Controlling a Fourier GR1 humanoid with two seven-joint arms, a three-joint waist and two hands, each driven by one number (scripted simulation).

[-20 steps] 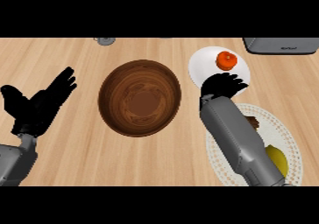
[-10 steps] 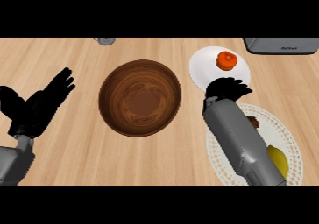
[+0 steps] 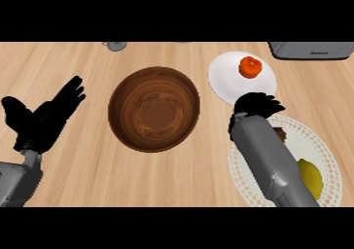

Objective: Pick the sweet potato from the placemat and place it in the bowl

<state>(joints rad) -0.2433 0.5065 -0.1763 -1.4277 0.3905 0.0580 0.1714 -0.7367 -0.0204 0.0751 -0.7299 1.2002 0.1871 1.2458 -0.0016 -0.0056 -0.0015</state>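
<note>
Sweet potato (image 3: 281, 134): dk brown, mostly hidden

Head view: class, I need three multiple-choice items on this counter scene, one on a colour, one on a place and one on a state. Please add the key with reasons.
1. What colour is the bowl?
A. White
B. Brown
C. Blue

2. Where does the orange item lie?
A. In the bowl
B. On the bare wood
C. On the white plate

3. How is the left hand held?
A. Open, fingers straight and spread, holding nothing
B. Curled round a cup
C. Pressed flat inside the bowl

Key:
1 B, since the bowl shows dark brown wood grain.
2 C, since the orange item sits on the far part of the white plate, right of the bowl.
3 A, since the left hand stands left of the bowl with spread fingers and nothing in it.
</note>
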